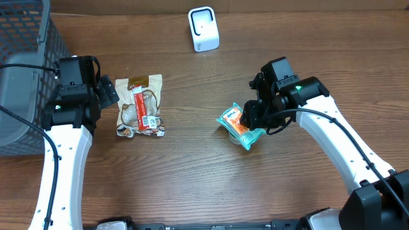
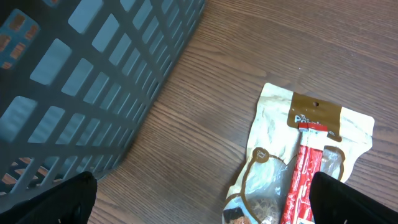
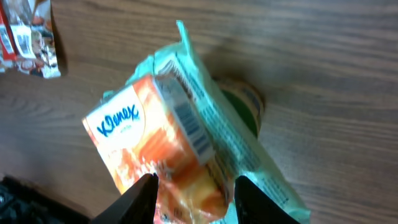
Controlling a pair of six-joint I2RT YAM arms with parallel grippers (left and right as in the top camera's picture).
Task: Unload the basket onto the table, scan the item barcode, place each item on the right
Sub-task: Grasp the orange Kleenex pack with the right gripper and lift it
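A tissue pack [image 1: 241, 123] is not yet held between the right fingers [image 1: 250, 117], which are closing around its orange end. The pack is tilted, with its far end low over the table [image 1: 192, 179], right of centre. In the right wrist view the barcode [image 3: 189, 127] is seen on a narrow side face of the pack, turned towards that camera. The left fingers [image 1: 107, 93] are spread fully wide with nothing between them, and are poised just beside a snack bag [image 1: 140, 105] that lies flat near a grey basket [image 1: 29, 45].

The step in hand is judged to be the pick-up and lift of the pack; no scan appears to have been made yet. The white scanner [image 1: 203, 29] stands at the far edge, well apart from the pack. For the next move, the pack would need to be carried towards it and turned so that the barcode is presented squarely to its face.
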